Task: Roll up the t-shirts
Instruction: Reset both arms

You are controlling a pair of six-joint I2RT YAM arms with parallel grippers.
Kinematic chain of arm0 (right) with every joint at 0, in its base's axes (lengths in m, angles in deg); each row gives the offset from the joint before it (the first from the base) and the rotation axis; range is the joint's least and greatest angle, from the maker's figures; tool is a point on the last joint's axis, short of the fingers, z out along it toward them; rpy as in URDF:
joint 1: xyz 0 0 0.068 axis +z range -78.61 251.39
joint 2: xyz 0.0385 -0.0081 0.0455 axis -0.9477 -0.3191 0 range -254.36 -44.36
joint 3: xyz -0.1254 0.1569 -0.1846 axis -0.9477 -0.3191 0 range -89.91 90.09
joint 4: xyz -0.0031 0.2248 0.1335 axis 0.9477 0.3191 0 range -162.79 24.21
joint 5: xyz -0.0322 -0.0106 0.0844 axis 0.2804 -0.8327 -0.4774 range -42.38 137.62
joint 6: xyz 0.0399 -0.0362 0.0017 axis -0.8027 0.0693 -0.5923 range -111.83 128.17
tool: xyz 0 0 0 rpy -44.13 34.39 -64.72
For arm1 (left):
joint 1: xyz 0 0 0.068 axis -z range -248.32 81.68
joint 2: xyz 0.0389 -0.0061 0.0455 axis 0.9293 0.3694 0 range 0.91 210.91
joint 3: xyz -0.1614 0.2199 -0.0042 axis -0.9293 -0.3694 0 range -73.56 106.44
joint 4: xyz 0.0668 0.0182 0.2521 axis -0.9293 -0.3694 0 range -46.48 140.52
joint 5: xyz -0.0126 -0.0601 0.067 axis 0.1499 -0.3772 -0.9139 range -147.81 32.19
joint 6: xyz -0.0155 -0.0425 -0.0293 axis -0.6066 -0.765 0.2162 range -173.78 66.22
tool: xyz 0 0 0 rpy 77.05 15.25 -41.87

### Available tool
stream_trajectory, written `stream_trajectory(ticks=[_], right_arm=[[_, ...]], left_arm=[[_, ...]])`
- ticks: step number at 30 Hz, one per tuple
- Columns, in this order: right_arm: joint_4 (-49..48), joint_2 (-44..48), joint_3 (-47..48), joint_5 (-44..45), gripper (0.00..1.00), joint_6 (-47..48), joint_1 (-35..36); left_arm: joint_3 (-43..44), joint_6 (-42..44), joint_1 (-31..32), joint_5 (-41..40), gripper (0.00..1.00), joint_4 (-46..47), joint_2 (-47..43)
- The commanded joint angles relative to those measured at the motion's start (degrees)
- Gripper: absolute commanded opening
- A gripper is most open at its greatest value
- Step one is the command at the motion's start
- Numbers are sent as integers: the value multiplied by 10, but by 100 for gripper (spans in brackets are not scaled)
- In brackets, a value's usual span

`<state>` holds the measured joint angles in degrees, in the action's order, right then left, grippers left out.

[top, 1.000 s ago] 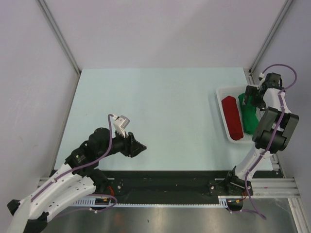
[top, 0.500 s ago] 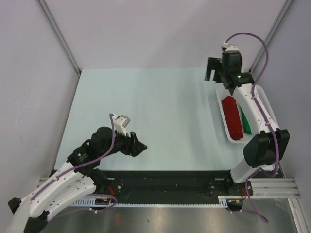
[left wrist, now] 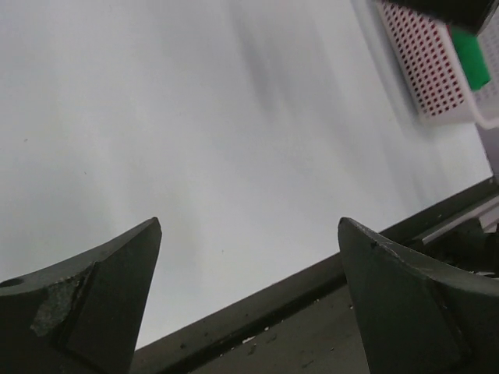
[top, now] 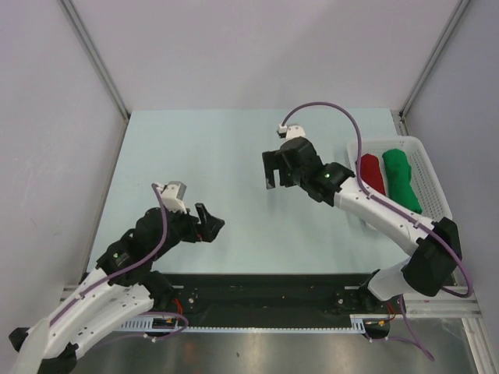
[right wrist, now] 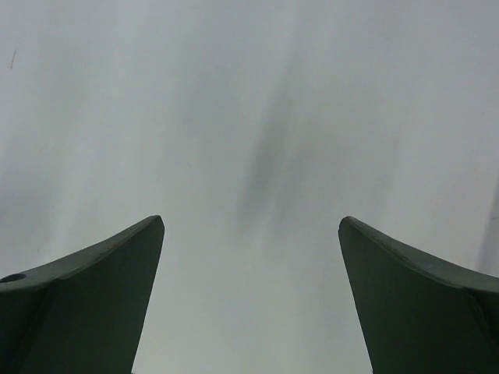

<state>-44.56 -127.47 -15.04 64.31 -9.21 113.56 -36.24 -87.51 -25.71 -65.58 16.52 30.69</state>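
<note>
Wide-open right fingers [top: 267,167] have swung from the mesh basket [top: 437,185] to mid-bench [top: 226,136]; left fingers [left wrist: 93,304] opened. Rolled red t-shirt [top: 371,171], bunched green t-shirt [top: 401,179] inside.

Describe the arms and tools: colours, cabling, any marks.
The left arm and right arm have white link shells with black joints. A purple cable loops along each, up to a small white module at the wrist. The left tool and right tool are black, with dark wedge-shaped fingers. One finger of the left tool carries a pale scuffed patch.
</note>
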Motion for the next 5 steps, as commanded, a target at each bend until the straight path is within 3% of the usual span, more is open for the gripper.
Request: stream_trajectory(ticks=[1, 5], right_arm=[[-51, 39, -22, 24, 100, -13, 21], [-75, 46, -38, 6, 100, -10, 24]], left_arm=[[13, -34, -3, -58, 100, 10, -30], [20, -41, -3, -94, 100, 39, -30]])
